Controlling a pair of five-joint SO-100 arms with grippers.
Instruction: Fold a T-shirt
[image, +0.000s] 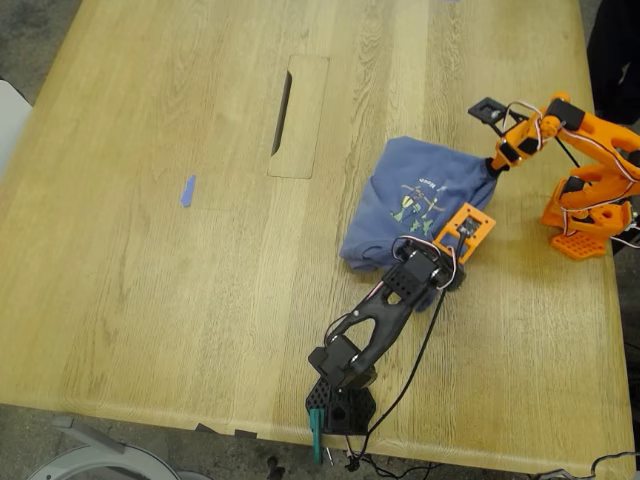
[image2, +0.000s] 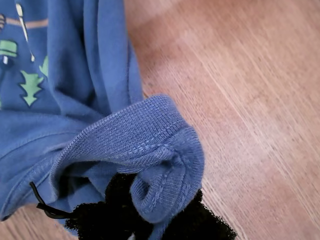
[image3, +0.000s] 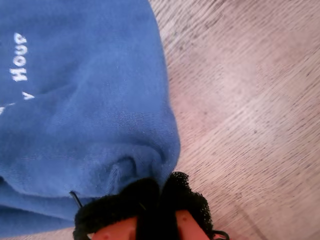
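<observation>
wooden table (image: 150, 300) carries the t-shirt (image: 420, 200) and tape scrap (image: 187, 190).

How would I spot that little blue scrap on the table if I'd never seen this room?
Start at the long dark slot cut into the wooden table. Look toward the exterior view's left and slightly nearer the camera: the tape scrap lies alone on bare wood. It is a tiny bright-blue strip, far smaller than the bunched T-shirt between the arms.

text: "Hour" in white letters | on: slate-blue cotton T-shirt (image3: 85, 100) chest | place: about 9 o'clock of second wrist view's cloth (remaining lettering cropped, unreadable) | elsewhere: none legible
</observation>
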